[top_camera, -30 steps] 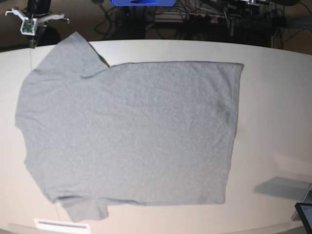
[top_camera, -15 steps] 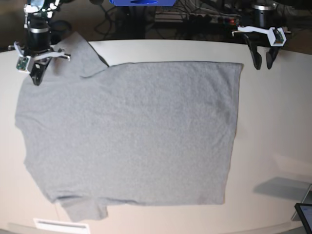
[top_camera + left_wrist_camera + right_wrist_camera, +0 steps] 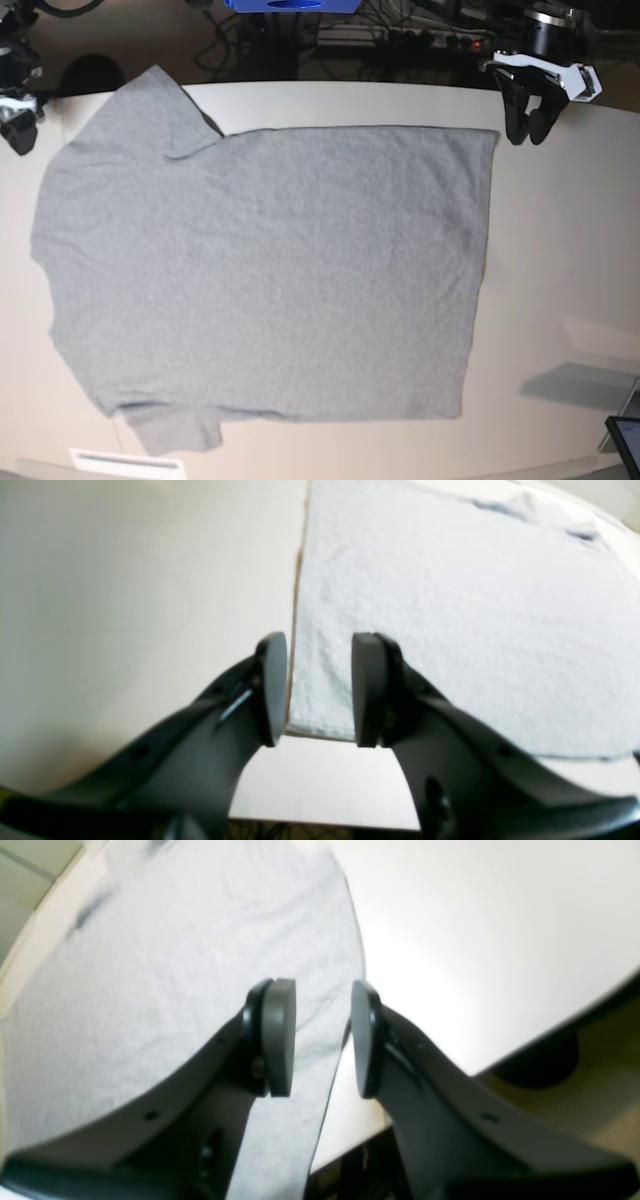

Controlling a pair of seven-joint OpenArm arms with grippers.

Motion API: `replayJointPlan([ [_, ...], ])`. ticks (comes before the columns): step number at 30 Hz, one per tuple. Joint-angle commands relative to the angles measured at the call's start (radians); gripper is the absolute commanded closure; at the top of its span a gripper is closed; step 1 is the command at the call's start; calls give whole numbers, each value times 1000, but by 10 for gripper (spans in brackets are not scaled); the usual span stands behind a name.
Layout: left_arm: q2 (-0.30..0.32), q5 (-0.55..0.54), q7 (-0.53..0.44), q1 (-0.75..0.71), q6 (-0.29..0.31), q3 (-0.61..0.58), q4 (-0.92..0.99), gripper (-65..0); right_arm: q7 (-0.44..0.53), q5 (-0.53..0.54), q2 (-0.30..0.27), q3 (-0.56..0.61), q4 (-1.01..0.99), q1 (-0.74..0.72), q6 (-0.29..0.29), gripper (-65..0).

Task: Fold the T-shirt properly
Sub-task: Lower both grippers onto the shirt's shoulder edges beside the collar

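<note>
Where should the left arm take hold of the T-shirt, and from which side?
Probably at the hem corner of the T-shirt nearest the left gripper. The cloth lies flat on the table with no raised fold, so come down from above with one finger on bare table outside the edge and the other on the cloth, then pinch. The open fingers are still high above the table, beside that corner.

1. A grey T-shirt [image 3: 270,270] lies flat and spread out on the pale table [image 3: 560,260].
2. Its plain side faces up.
3. The left gripper [image 3: 527,128] hangs just beside the shirt's corner near the table's back edge.
4. The right gripper [image 3: 18,125] shows only partly, by the table's back corner, close to a sleeve.
</note>
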State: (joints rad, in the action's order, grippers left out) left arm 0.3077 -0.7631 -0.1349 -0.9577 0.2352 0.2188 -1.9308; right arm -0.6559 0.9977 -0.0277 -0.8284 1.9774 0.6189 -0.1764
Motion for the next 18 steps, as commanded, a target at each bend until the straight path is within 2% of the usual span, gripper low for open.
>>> replayJointPlan([
  [1, -11, 15, -22, -11, 8, 6, -5, -215, 0, 40, -13, -35, 12, -11, -10, -190],
  [4, -32, 81, -22, -10, 8, 1, 11, -215, -120, 95, -11, -95, 10, -43, -10, -192],
  [7, -64, 141, -22, -8, 8, 4, 20, -215, -215, 106, -10, -128, -5, -89, -10, -194],
  [11, -86, 159, -24, -5, 8, 9, 37, -215, -333, 106, -5, -176, -46, -141, -22, -303],
  [13, -86, 159, -24, -2, 8, 9, 46, -215, -361, 106, -4, -182, -63, -153, -45, -332],
  [18, -87, 159, -24, 13, 10, 9, 54, -215, -359, 102, -1, -176, -108, -162, -54, -335],
])
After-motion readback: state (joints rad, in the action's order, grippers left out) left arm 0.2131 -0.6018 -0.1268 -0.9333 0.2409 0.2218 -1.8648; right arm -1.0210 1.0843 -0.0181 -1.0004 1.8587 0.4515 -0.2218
